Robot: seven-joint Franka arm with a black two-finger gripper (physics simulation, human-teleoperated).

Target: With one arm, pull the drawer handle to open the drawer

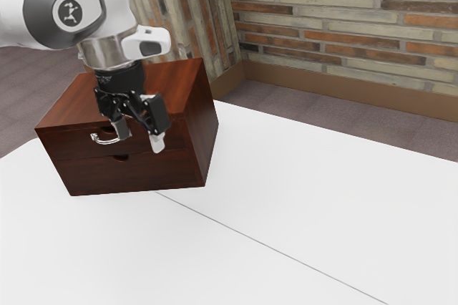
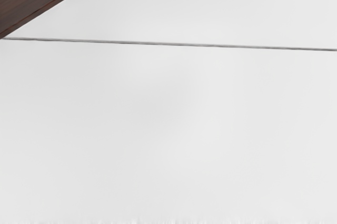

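Hand (image 1: 138,135) spread wide, gripping nothing, hung before wooden box (image 1: 182,97); drawer handle (image 1: 100,137) just beside it; table (image 1: 300,212) beneath.

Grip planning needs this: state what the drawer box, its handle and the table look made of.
Drawer box: dark reddish wood, smooth semi-gloss, faint grain streaks. Handle: likely metal, pale silvery bar with a shine. Table: matte white, featureless but for one thin dark seam; laminate or painted board, cannot tell which.
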